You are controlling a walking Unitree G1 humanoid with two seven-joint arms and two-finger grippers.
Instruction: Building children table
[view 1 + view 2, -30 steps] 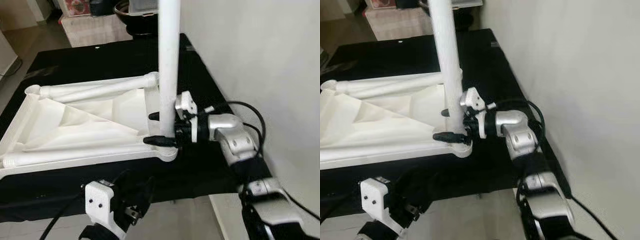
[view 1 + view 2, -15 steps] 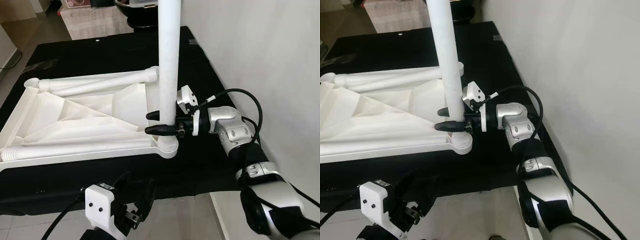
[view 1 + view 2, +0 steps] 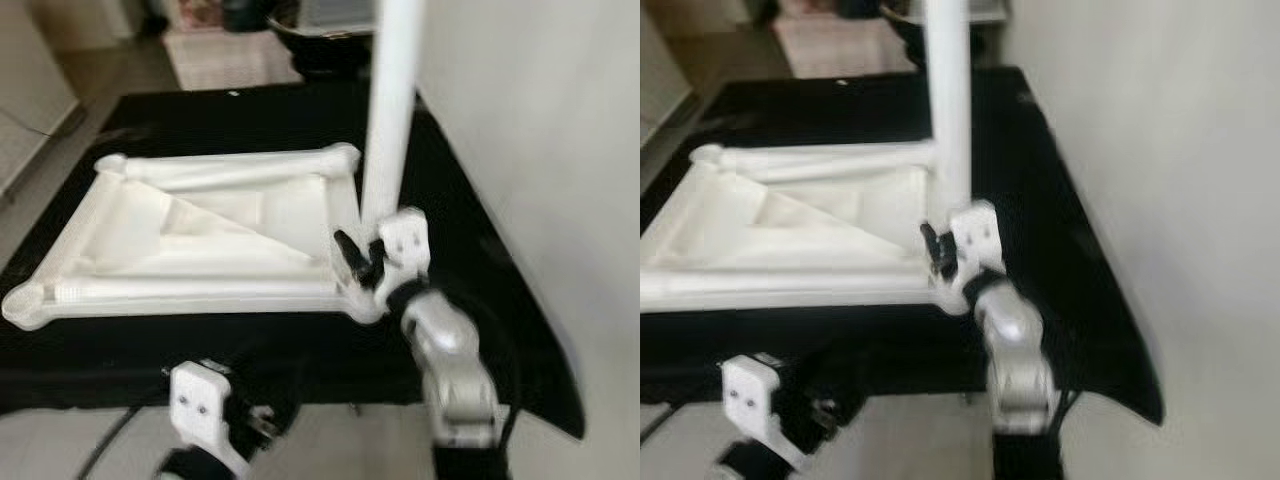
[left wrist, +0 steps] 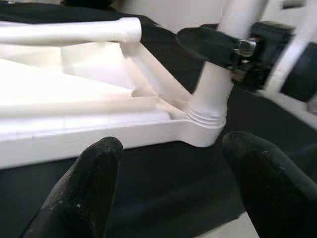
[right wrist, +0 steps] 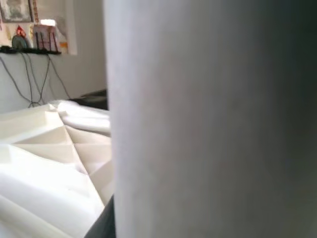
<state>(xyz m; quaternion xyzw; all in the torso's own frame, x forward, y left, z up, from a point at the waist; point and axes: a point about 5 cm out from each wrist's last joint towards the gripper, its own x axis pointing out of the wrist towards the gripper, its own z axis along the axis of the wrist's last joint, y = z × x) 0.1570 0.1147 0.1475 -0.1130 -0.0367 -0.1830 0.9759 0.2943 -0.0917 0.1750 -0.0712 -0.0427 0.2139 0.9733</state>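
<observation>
While the right gripper grips the upright leg low down, just above its corner socket, the tabletop lies upside down on a black mat. Left gripper hangs low, fingers spread, holding nothing. Risk: leg looks not fully seated; a skewed push could cross-thread it or tip it out. Head views are blurred. Left wrist view shows the threaded collar at the socket; right wrist view gives mostly leg close up.
</observation>
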